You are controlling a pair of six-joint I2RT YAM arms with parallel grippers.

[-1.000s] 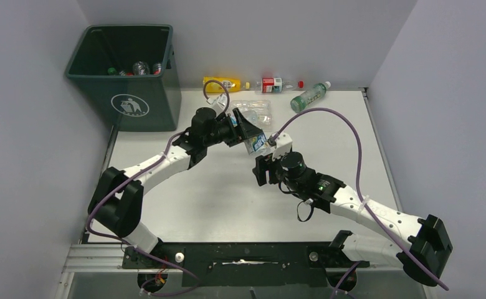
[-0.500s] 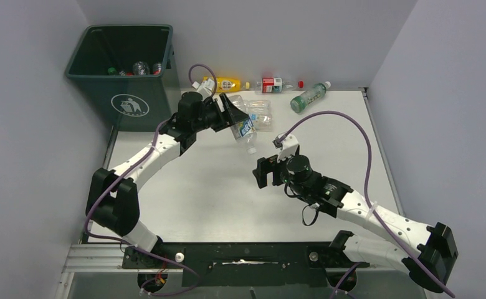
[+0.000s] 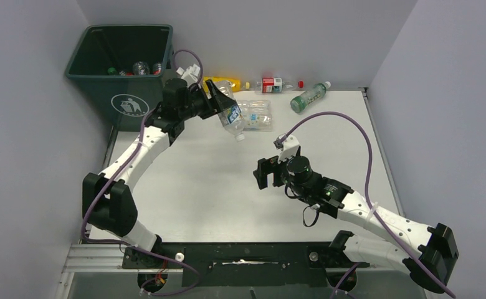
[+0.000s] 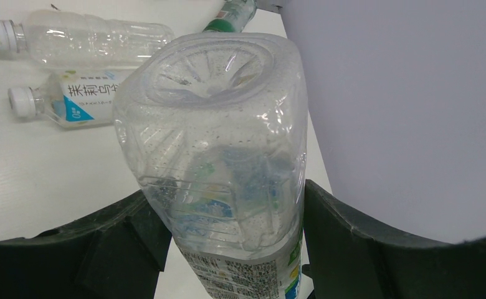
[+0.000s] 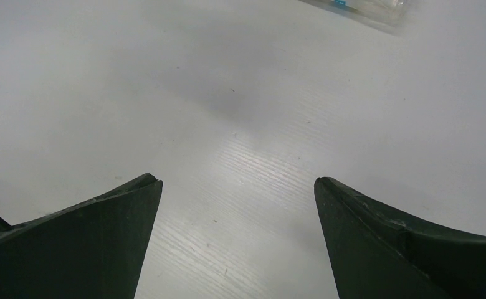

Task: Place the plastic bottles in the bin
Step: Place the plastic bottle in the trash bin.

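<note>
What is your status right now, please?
Left fingers shut on a bottle, off the table, near the bin. Right fingers open, empty. Nothing seen between bottle and bin.

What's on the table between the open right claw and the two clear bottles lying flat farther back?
Nothing, just bare white table between the right claw and the clear bottles. The overhead view shows it best; the right wrist view agrees.
</note>
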